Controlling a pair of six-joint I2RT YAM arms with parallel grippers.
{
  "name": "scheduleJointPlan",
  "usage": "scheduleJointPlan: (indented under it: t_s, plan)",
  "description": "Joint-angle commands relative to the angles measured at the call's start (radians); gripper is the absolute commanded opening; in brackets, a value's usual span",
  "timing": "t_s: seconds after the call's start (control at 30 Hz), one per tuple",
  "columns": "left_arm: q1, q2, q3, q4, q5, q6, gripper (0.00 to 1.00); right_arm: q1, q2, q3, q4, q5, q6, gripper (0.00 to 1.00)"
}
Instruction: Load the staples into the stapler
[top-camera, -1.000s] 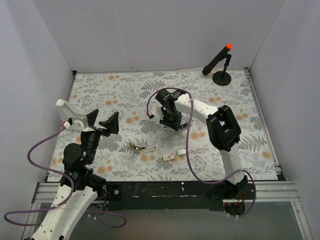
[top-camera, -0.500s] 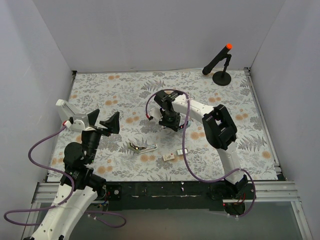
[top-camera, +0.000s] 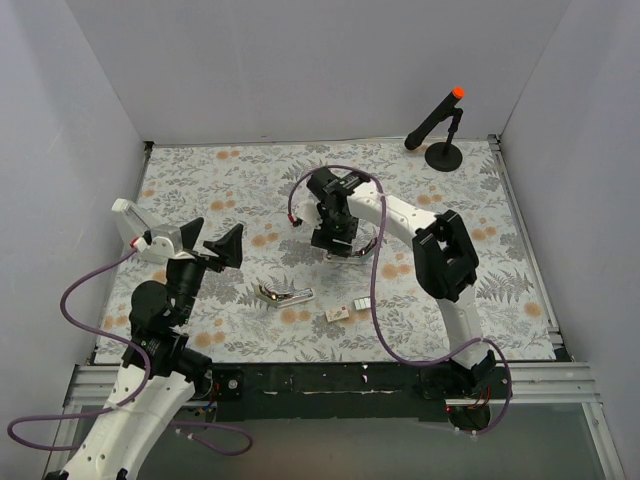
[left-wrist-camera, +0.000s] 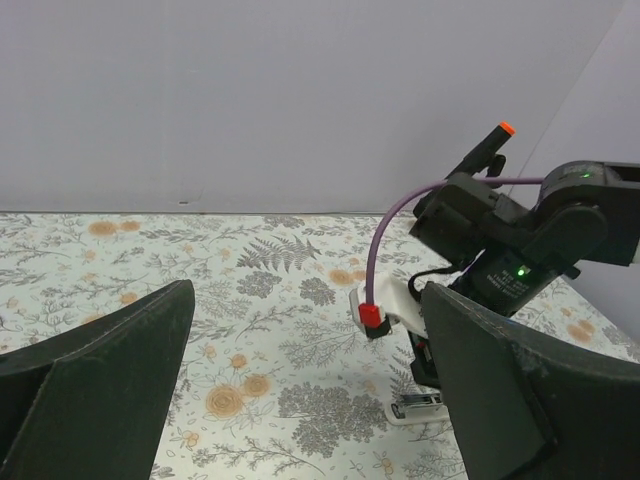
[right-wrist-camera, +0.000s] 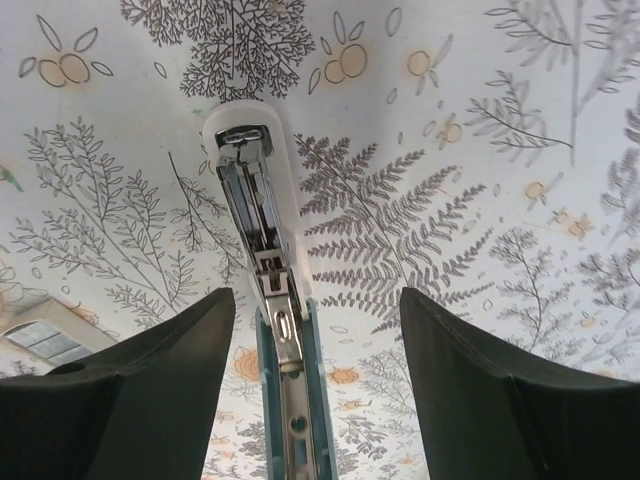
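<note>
Floral surface (top-camera: 200, 180) is carrying the staples (top-camera: 362, 302), seemingly unloaded. Your right claw (right-wrist-camera: 315, 305) is straddling the open stapler (right-wrist-camera: 262, 220), spread wide; your left claw (left-wrist-camera: 308, 290) is hovering wide.

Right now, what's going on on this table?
The right end effector is open, poised over the white-and-teal stapler, whose metal rail lies between its fingers; nothing is gripped. The left end effector is open and empty, raised at the left. The small tray of silvery staples and its beige cardboard box sit on the floral table nearer the arm bases, not yet picked up.
</note>
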Motion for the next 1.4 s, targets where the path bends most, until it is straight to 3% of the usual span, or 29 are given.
scheduleJointPlan:
  t_s: [0.0, 0.23, 0.37, 0.4, 0.53, 0.6, 0.7, 0.87, 1.07, 1.2, 1.37]
  plan:
    - [0.005, 0.015, 0.001, 0.000, 0.014, -0.008, 0.98, -0.002, -0.156, 0.057, 0.051, -0.035, 0.081, 0.78]
    - [0.008, 0.032, 0.012, -0.014, -0.015, -0.060, 0.98, -0.022, -0.490, -0.124, 0.320, 0.058, 0.356, 0.82]
    - [0.008, 0.046, 0.036, -0.042, -0.067, -0.106, 0.98, -0.039, -0.734, -0.416, 0.570, 0.069, 0.566, 0.87]
    - [0.008, 0.054, 0.039, -0.045, -0.070, -0.111, 0.98, -0.036, -0.786, -0.471, 0.623, 0.066, 0.605, 0.92]
    - [0.015, 0.071, 0.051, -0.063, -0.081, -0.132, 0.98, -0.036, -1.110, -0.765, 0.881, 0.016, 0.718, 0.94]
    - [0.024, 0.077, 0.054, -0.065, -0.079, -0.137, 0.98, -0.038, -1.213, -0.924, 0.946, 0.014, 0.781, 0.95]
    - [0.029, 0.100, 0.061, -0.072, -0.070, -0.144, 0.98, -0.038, -1.363, -1.018, 0.922, 0.034, 0.848, 0.95]
    - [0.029, 0.111, 0.062, -0.075, -0.073, -0.147, 0.98, -0.038, -1.420, -1.083, 0.774, 0.086, 0.935, 0.96]
    - [0.031, 0.124, 0.065, -0.109, -0.108, -0.134, 0.98, -0.022, -1.312, -1.092, 0.584, 0.121, 1.054, 0.97]
    - [0.031, 0.143, 0.067, -0.121, -0.134, -0.121, 0.98, 0.011, -1.209, -1.105, 0.556, 0.201, 1.105, 0.90]
    - [0.032, 0.163, 0.068, -0.129, -0.206, -0.094, 0.98, 0.059, -1.111, -1.092, 0.559, 0.184, 1.128, 0.77]
